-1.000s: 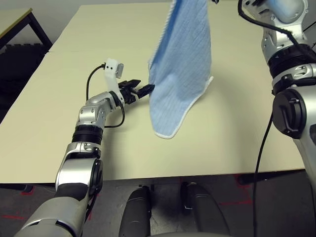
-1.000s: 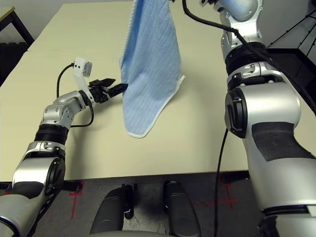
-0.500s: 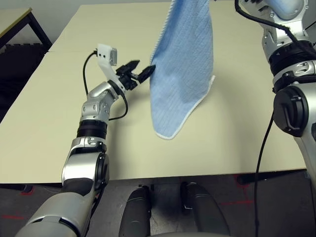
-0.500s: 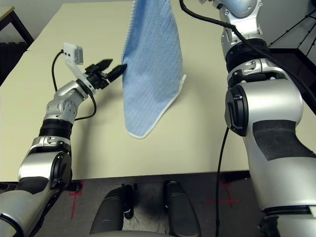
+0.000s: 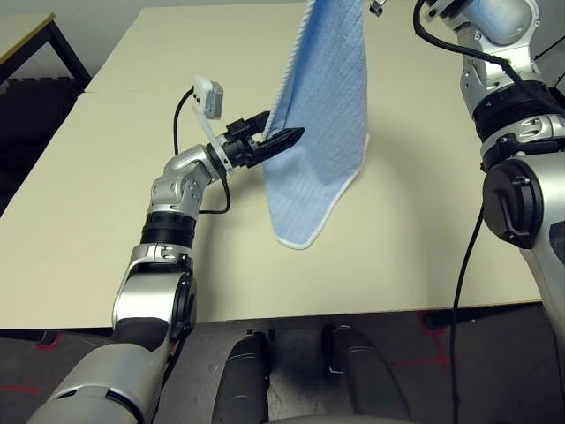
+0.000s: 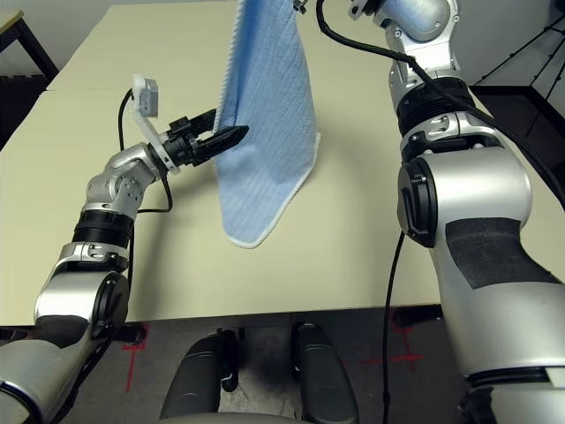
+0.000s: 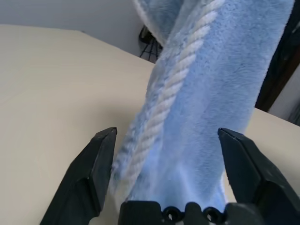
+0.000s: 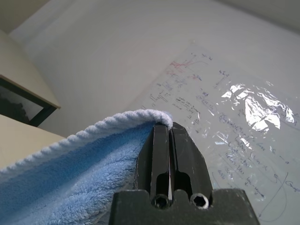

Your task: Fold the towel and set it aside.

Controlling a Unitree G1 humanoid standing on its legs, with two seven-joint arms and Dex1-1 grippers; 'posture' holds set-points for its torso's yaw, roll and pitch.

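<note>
The light-blue towel [image 5: 322, 115] with white edging hangs in the air over the beige table [image 5: 97, 221], its lowest corner just above the tabletop. My right gripper [image 8: 161, 130] is shut on the towel's [image 8: 79, 178] top corner, high over the table. My left gripper [image 5: 275, 140] is open at mid-height on the towel's left side. In the left wrist view its two black fingers [image 7: 96, 164] straddle the towel's white corded edge [image 7: 164, 112], apart from the cloth on both sides.
A second table with a dark frame [image 5: 40, 40] stands at the far left, beyond the seam. The table's front edge [image 5: 353, 311] runs below the towel. A glossy sheet with writing covers part of the wall behind the right gripper.
My left gripper has swung right and forward, from beside the towel to having its open fingers around the towel's left edge. The towel's lower part has shifted slightly.
</note>
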